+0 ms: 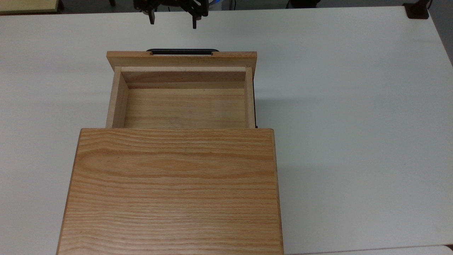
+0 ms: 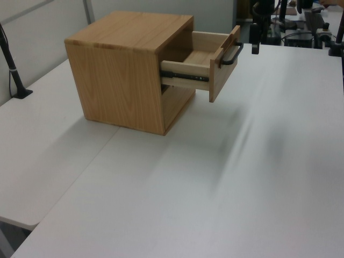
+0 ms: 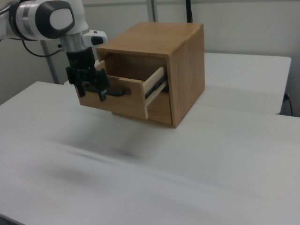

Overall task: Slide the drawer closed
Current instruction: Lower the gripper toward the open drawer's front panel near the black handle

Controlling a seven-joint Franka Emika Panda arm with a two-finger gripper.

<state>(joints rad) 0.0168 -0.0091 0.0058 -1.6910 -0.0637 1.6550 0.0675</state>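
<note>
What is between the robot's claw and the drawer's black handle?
Nothing: in the top view, bare white table separates the open gripper from the handle of the drawer.

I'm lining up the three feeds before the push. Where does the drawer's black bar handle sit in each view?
Top view: the black bar handle lies upper centre, above the drawer front panel.
Left view: handle upper right of centre, on the panel's right face.
Right view: handle left of centre, partly behind the gripper.
Shared landmark: the oak cabinet top.
</note>
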